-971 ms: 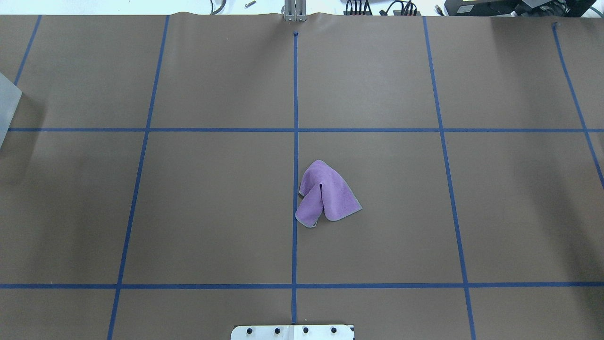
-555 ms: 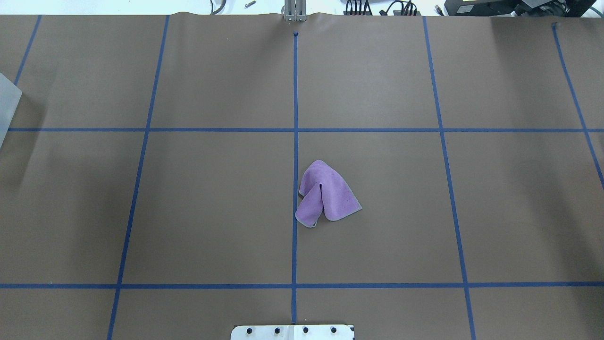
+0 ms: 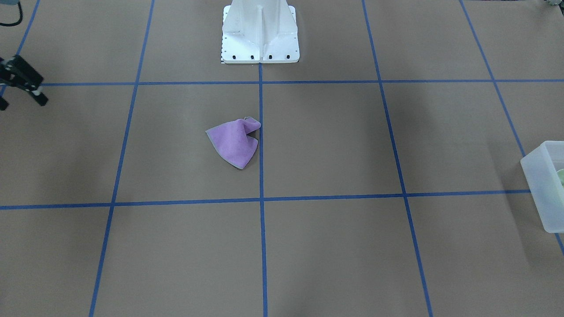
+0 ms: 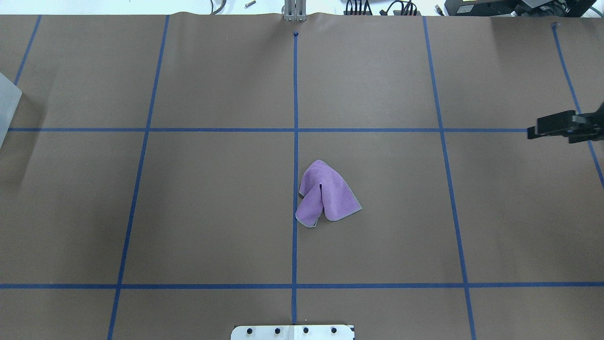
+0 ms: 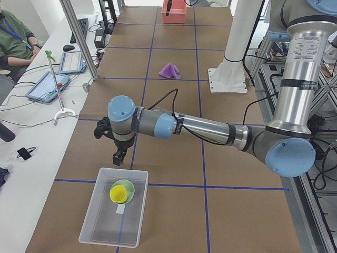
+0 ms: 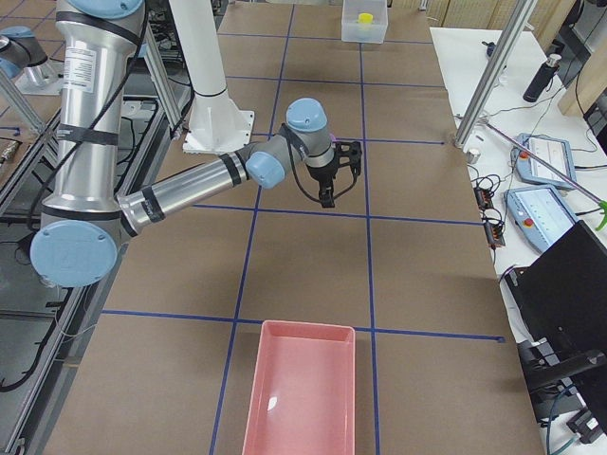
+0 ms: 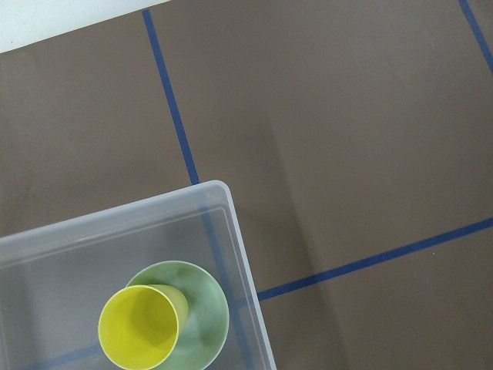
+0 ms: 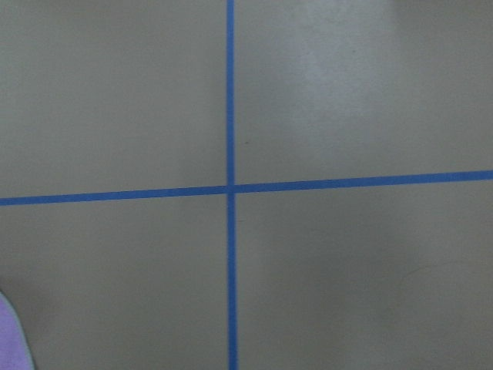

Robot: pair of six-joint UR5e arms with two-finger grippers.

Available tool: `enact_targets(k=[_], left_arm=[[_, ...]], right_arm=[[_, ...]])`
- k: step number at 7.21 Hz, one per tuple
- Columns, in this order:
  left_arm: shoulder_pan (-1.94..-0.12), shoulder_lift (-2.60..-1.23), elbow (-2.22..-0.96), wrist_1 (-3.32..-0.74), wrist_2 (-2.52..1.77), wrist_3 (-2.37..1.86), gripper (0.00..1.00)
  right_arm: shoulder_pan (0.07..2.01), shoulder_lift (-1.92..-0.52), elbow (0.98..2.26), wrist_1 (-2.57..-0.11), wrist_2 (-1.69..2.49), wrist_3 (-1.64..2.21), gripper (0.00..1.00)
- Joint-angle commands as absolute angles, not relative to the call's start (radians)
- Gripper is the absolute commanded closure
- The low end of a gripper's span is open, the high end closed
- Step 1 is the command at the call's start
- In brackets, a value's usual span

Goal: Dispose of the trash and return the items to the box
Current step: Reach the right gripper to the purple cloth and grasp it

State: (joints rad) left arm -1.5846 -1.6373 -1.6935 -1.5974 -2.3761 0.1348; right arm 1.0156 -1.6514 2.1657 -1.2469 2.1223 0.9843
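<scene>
The small yellow plastic cup point(image 7: 142, 335) and pale mint-green round bowl point(image 7: 206, 307) sit in the translucent frosted-white bin point(image 7: 235, 223), so the crumpled purple cloth point(image 4: 328, 193) likely comes next for the right gripper point(image 4: 533, 131), which, like the left gripper point(image 5: 117, 158), is wide open

In the front-facing view the box point(image 3: 539, 193) runs off the right edge. Of the bowl point(image 3: 561, 176) only a green smear shows through its frosted wall. From the left wrist, the cup point(image 7: 139, 327) covers part of the bowl, and the bottom edge cuts off both the bowl and the box. The right gripper point(image 4: 531, 133) is cut by the overhead view's right edge, and its jaws are wide open. The left gripper point(image 5: 117, 158) shows only from the table's left end, its jaws wide open. The right wrist sees just a corner of the purple cloth point(image 8: 9, 339). The pink bin point(image 6: 299, 398) is cut off at its near end.
</scene>
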Motion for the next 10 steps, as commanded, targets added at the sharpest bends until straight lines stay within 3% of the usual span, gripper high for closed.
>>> enact_targets(k=[1, 2, 3, 5, 7, 8, 9, 10], left_arm=[[-1.588, -1.470, -1.761, -1.569, -2.359, 0.161, 0.01], [-1.604, -1.374, -1.772, -1.657, -2.367, 0.193, 0.01], [-1.611, -1.388, -1.769, -1.648, -2.365, 0.128, 0.01], [-1.611, -1.388, -1.763, -1.655, -2.365, 0.120, 0.01], [-1.611, -1.382, -1.761, -1.658, -2.365, 0.120, 0.01], [-1.611, -1.376, -1.763, -1.660, -2.370, 0.121, 0.01], [-1.611, -1.376, -1.763, -1.660, -2.370, 0.121, 0.01], [-1.611, -1.376, -1.761, -1.660, -2.370, 0.121, 0.01]], right_arm=[[0.823, -1.468, 2.192, -1.419, 1.967, 1.162, 0.00], [0.737, -1.322, 2.197, -1.612, 1.897, 1.182, 0.00], [0.598, -1.198, 2.186, -1.752, 1.764, 1.233, 0.00], [0.459, -1.078, 2.095, -1.760, 1.652, 1.365, 0.00], [0.416, -0.903, 1.872, -1.758, 1.568, 1.468, 0.01], [0.385, -0.896, 1.849, -1.753, 1.521, 1.488, 0.03], [0.374, -0.882, 1.824, -1.752, 1.503, 1.499, 0.10], [0.362, -0.874, 1.792, -1.735, 1.484, 1.537, 0.36]])
